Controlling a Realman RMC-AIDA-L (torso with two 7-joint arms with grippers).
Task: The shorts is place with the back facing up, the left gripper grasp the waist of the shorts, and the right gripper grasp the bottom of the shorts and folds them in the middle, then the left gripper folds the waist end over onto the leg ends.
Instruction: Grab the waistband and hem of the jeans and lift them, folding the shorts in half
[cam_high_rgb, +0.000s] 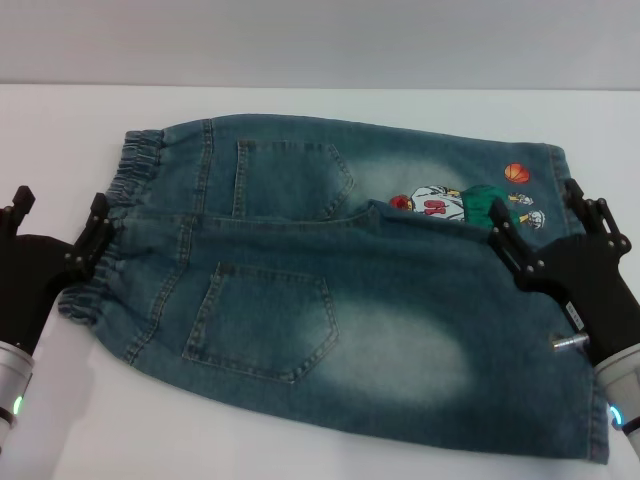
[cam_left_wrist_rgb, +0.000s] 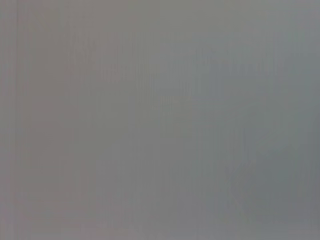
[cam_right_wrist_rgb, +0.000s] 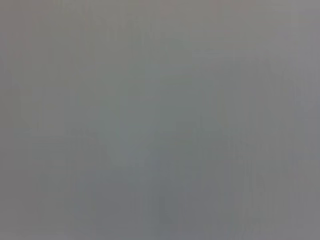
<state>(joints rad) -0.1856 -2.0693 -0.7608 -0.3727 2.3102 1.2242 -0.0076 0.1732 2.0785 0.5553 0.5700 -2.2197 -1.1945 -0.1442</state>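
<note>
White table (cam_high_rgb: 330, 115) fills the head view; the shorts (cam_high_rgb: 340, 300) lie spread flat across its middle, back side up. All places below are taken from the shorts.

Shorts: faded blue denim, laid sideways. The waist of the shorts (cam_high_rgb: 125, 185) is the ruffled elastic edge on the robot's left end. The bottom of the shorts (cam_high_rgb: 560, 190) is the hemmed edge on the robot's right end. The near leg lies a little over the far leg along the centre seam.

Two patch pockets: the far pocket (cam_high_rgb: 290, 180) on the far half, the near pocket (cam_high_rgb: 262, 322) on the near half, both toward the waist end. Nothing visible in either; both lie flat.

Cartoon print (cam_high_rgb: 462, 203) with a small orange basketball (cam_high_rgb: 517, 173) sits on the far leg, close to the hem.

Left gripper (cam_high_rgb: 58, 222): at the waist end, near half. Claw stands wide; one finger tip (cam_high_rgb: 98, 215) is against the elastic band, the other is off the cloth over the table. Nothing held.

Right gripper (cam_high_rgb: 545, 212): at the hem end, far half. Claw spread wide; one finger (cam_high_rgb: 505, 235) lies over the denim beside the print, the other (cam_high_rgb: 590, 210) beyond the hem. Nothing clamped.

Both wrist views show only flat grey; nothing can be made out there.
</note>
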